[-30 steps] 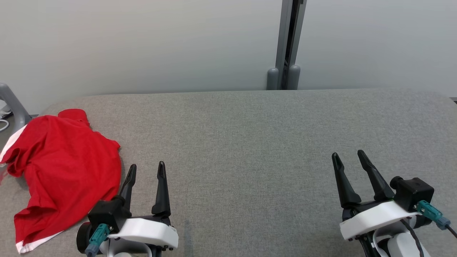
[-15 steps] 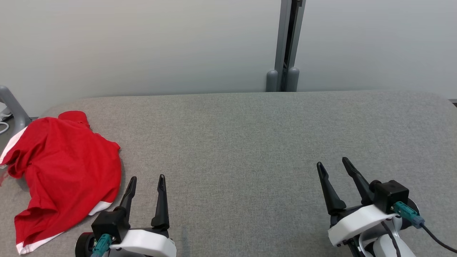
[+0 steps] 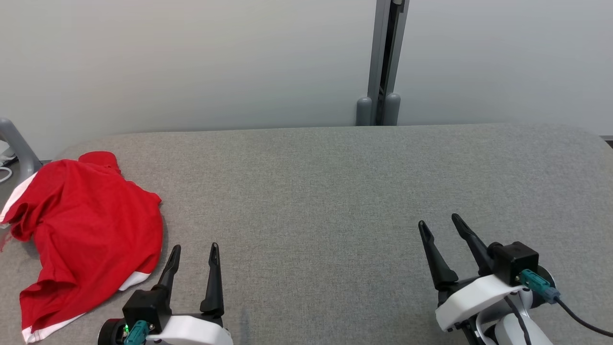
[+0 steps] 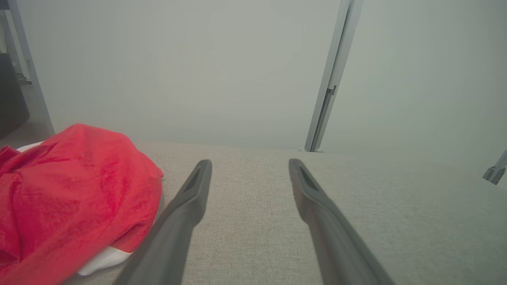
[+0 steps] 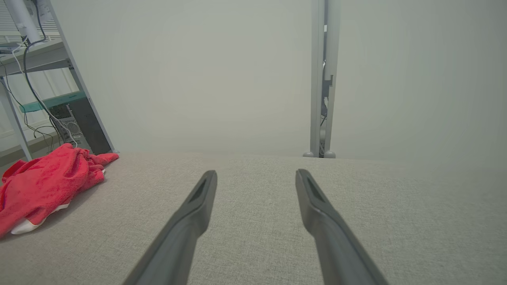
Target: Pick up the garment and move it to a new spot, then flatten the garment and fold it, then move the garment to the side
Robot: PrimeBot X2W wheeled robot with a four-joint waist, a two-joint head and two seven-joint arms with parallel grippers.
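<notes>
While the red garment (image 3: 91, 230) lies crumpled at frame left, left gripper (image 3: 195, 246) and right gripper (image 3: 438, 219) hover wide, empty; pickup likely needs a leftward reach.

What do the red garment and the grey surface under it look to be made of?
Red garment: soft matte knit fabric, possibly cotton; it slumps in loose folds. Grey surface: matte woven cloth, upholstery-like; a fine flecked weave shows in the wrist views.
</notes>
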